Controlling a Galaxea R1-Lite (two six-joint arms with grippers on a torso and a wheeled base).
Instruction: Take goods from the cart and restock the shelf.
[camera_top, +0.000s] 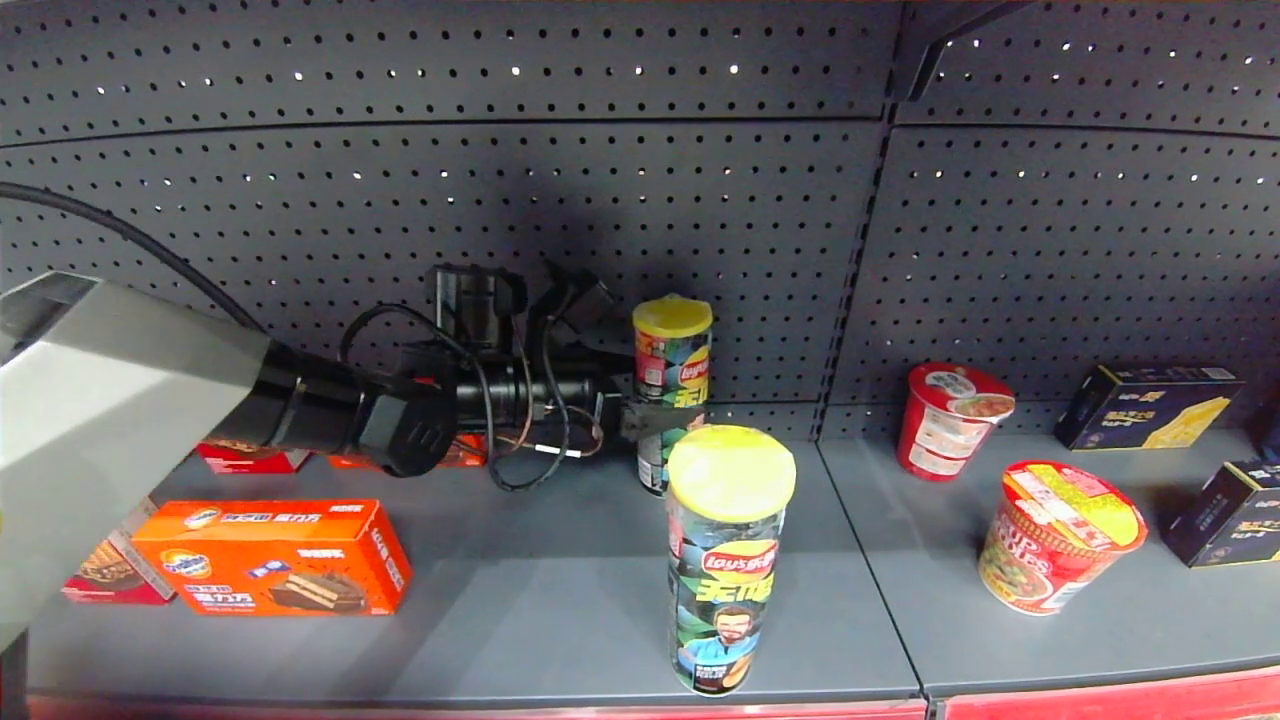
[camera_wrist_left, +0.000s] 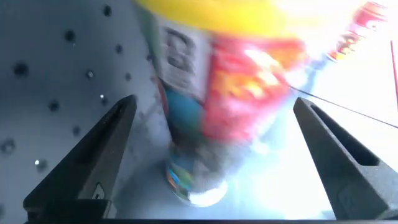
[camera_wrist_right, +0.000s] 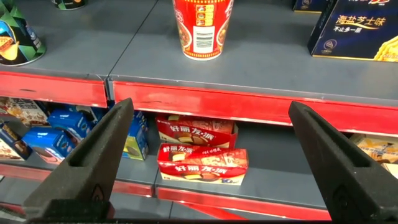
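Observation:
Two tall chip cans with yellow lids stand on the grey shelf. The rear can is upright close to the pegboard back wall. My left gripper reaches in from the left at its lower half. Seen from the left wrist, that can sits between the spread fingers with gaps on both sides, and the left gripper is open. The front can stands near the shelf edge. My right gripper hangs open and holds nothing in front of the shelf's red front edge.
An orange biscuit box lies front left, with red boxes behind the arm. Two red noodle cups and dark boxes fill the right bay. Red packs sit on the lower shelf.

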